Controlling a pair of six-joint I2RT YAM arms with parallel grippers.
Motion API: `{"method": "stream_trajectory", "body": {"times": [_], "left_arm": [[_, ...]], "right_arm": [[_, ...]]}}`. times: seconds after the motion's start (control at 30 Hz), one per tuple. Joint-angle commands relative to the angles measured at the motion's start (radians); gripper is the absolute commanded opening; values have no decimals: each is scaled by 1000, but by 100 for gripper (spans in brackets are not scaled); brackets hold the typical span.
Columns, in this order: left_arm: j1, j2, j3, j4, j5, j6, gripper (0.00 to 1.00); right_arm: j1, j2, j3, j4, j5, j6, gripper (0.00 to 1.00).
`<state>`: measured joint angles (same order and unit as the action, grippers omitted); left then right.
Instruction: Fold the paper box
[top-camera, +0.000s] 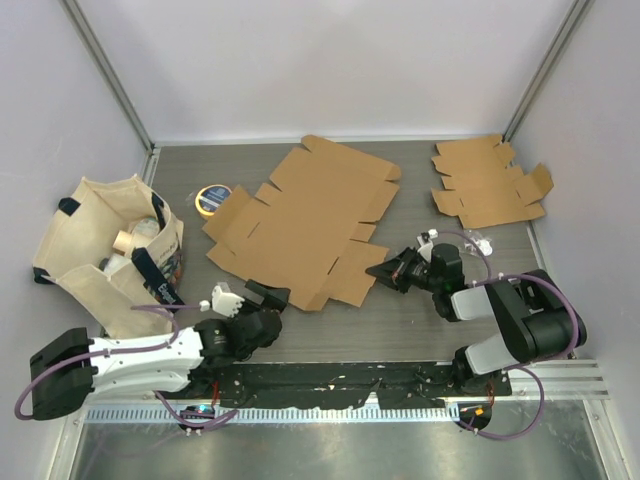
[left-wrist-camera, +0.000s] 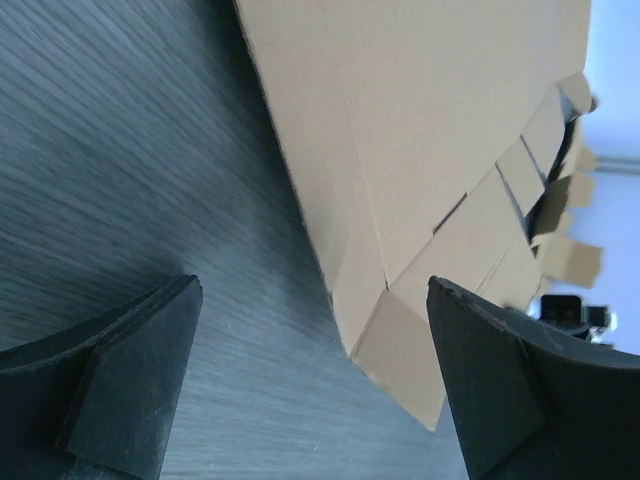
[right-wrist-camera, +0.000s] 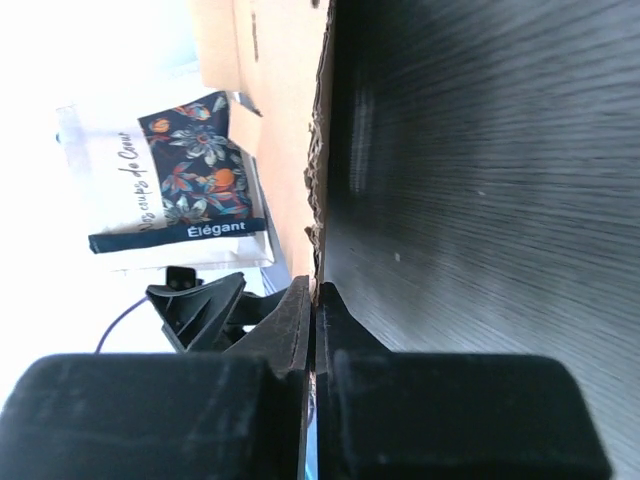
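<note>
Flanking paper box (top-camera: 305, 225): tote bag (top-camera: 100, 250), tape roll (top-camera: 212, 198).

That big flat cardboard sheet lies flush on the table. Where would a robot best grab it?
Probably an outer flap of the cardboard sheet, approached low along the table: lying flat, it offers nothing to pinch from above. The right gripper pinches the near-right flap this way.

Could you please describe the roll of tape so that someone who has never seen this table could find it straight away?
At the left of the table stands a cream tote bag; between it and the large flat cardboard sheet, towards the back, lies the roll of tape. It is the only round thing outside the bag: a yellow ring around a blue core.
</note>
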<state>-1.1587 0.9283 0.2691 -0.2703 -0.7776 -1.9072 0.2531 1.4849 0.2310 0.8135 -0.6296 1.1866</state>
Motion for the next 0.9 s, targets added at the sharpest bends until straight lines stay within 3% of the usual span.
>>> {"method": "stream_trajectory", "body": {"times": [0.0,0.3,0.5,0.57,0.73,0.83,0.87], "left_arm": [[-1,-6,-42,118,-149,-205,100],[16,78,-125,501,-198,-185,99],[47,107,-139,699,-241,-6,78],[54,99,-124,698,-259,61,75],[67,118,-146,810,-262,128,47],[70,127,-151,868,-247,197,34],[70,119,-148,882,-241,232,29]], "right_arm": [[2,-54,4,85,5,54,1],[3,-63,-30,168,-18,146,1],[2,-84,-54,196,-33,182,1],[3,-109,-68,187,-28,182,1],[3,-155,-84,159,-25,177,1],[2,-189,-84,129,-36,160,24],[2,-242,-53,-7,-39,124,41]]}}
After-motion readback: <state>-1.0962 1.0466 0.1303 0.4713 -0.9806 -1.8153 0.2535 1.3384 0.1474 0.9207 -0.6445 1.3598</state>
